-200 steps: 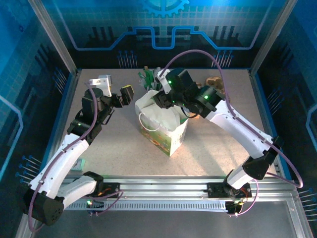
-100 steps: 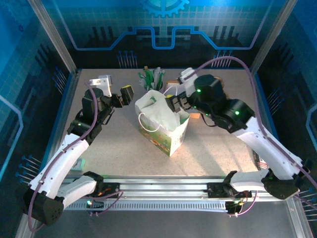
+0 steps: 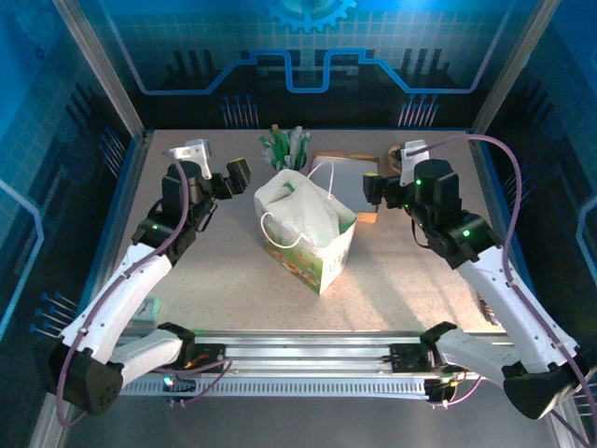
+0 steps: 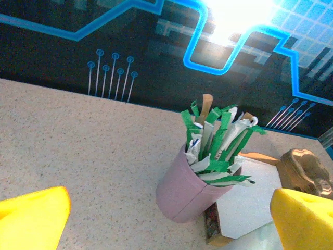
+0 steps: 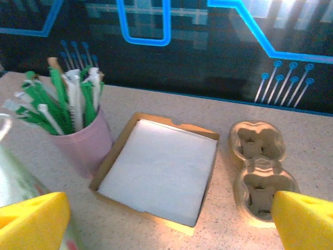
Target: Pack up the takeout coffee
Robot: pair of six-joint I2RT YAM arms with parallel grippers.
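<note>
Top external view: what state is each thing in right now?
Tall white paper bag: upright, mouth open.
Pink cup of green-and-white sticks: upright, full.
Shallow brown cardboard tray: flat, holding white sheets.
Brown pulp cup carrier: flat, pockets empty.
Left gripper: open, empty.
Right gripper: open, empty.

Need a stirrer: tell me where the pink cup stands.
In the top view the pink cup stands far centre, just behind the white bag, with the brown tray of white paper at its right.

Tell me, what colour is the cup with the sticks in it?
The cup is pink, clearest in the left wrist view.
</note>
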